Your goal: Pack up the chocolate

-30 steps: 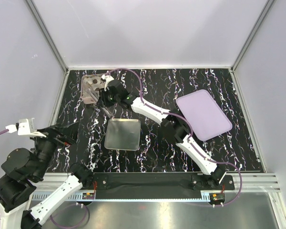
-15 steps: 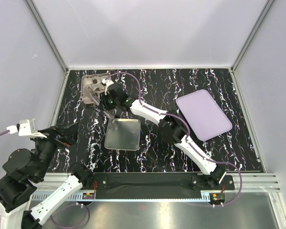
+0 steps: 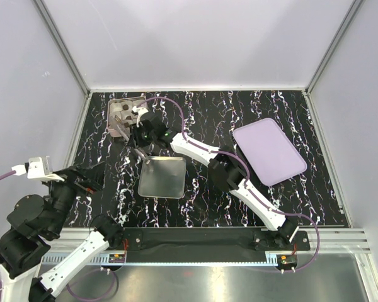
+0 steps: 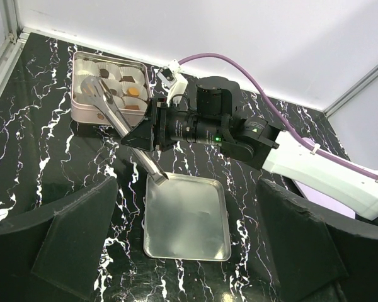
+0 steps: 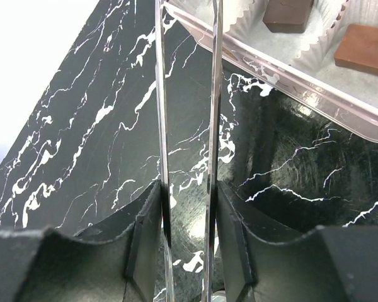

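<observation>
The chocolate [image 4: 127, 79] lies as small brown and tan pieces in white paper cups inside a tin box [image 4: 79, 113] at the far left of the table [image 3: 111, 119]. Two brown pieces [image 5: 288, 14] show close in the right wrist view. My right gripper [image 3: 140, 135] is shut on metal tongs [image 4: 113, 110], pressing both arms [image 5: 188, 195]. The tongs' tips reach over the box among the cups; the tips are cut off in the right wrist view. My left gripper [image 4: 188, 189] hangs open and empty at the near left [image 3: 82, 176].
A bare steel tray [image 3: 162, 177] lies in the middle of the table, just near of the tongs' back end [image 4: 186, 217]. A lilac lid [image 3: 268, 151] lies at the right. The enclosure walls stand close behind and left of the box.
My right arm has lowered a little, keeping the tongs' tips over the cups. The left arm has barely moved.
</observation>
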`<state>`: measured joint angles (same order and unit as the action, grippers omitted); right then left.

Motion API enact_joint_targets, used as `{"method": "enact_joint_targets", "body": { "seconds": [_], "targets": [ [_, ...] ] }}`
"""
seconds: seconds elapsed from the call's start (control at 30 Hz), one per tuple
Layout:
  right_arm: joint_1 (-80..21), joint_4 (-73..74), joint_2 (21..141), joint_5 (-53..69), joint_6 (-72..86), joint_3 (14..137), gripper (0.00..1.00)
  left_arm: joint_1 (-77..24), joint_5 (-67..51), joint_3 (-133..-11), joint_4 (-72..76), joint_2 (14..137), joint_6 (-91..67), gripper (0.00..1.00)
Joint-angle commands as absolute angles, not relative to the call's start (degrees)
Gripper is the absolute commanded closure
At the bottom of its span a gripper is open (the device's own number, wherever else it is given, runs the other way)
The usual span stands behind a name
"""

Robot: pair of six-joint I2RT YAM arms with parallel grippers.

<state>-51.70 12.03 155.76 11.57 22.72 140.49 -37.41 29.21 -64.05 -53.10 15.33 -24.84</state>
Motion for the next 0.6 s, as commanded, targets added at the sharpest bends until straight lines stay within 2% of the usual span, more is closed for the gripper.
{"method": "enact_joint_targets", "body": {
  "seconds": [0.0,0.57],
  "targets": [
    [-52.38,10.81,155.74,12.05,21.18,144.4,0.56,-37.35,30.94,-63.81,-50.71,14.33,-23.82,0.01],
    [-52.47,11.95,155.39,9.67,20.48,144.93,0.52,-37.35,30.76,-63.81,-50.8,13.89,-24.26,0.01]
  ]
}}
